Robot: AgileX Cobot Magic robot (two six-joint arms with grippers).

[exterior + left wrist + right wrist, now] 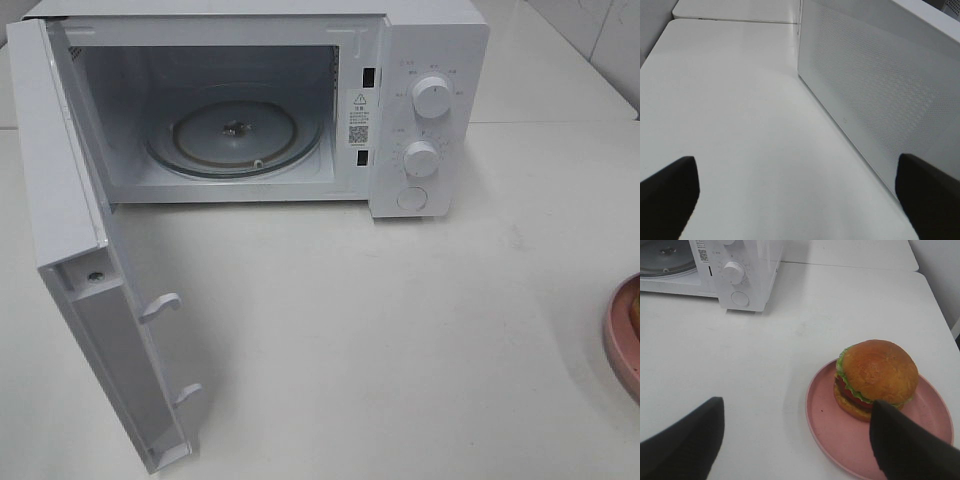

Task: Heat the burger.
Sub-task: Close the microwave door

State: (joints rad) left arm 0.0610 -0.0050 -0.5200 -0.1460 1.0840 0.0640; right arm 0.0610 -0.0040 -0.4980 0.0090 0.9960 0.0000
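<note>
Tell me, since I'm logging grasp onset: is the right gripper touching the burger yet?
Apart. The right wrist view shows the right gripper open, with pink plate visible between its fingers and the burger.

A white table [400,330] carries a white microwave [420,60] at its back, the door [70,230] swung wide open over the tabletop. Well apart, at the table's right edge, lies a pink plate [860,440]. A second white table [850,252] adjoins behind.
</note>
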